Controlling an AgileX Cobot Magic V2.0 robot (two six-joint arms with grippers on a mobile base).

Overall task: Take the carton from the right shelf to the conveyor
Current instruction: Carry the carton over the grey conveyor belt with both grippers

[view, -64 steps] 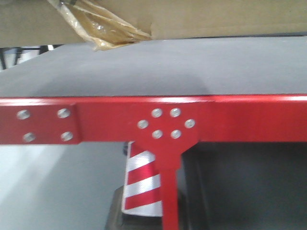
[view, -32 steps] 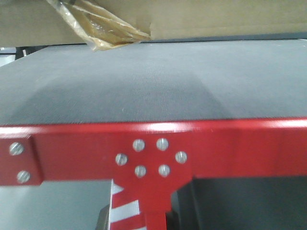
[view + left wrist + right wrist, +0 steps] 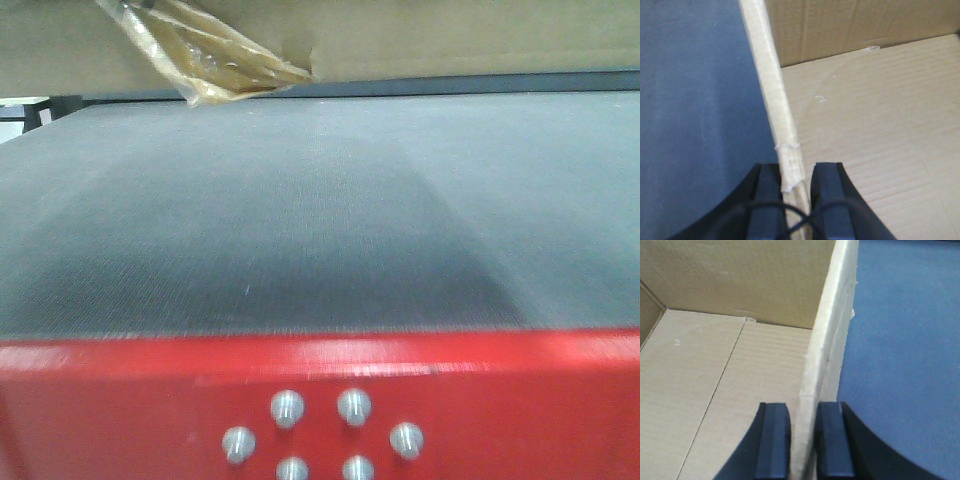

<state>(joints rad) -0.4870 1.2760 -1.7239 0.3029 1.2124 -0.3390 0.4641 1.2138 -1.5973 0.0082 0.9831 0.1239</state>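
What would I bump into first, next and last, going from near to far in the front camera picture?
Cardboard box with peeling tape, held up close → silver screws on the red edge → wide grey belt.

Matt corrugated cardboard carton (image 3: 450, 40), finely textured fabric conveyor (image 3: 300, 230)

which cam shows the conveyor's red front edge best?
Exterior front-facing: the red front edge spans the bottom of the frame, with the conveyor belt behind it. The wrist views show only belt beside the carton wall that the left gripper and right gripper pinch.
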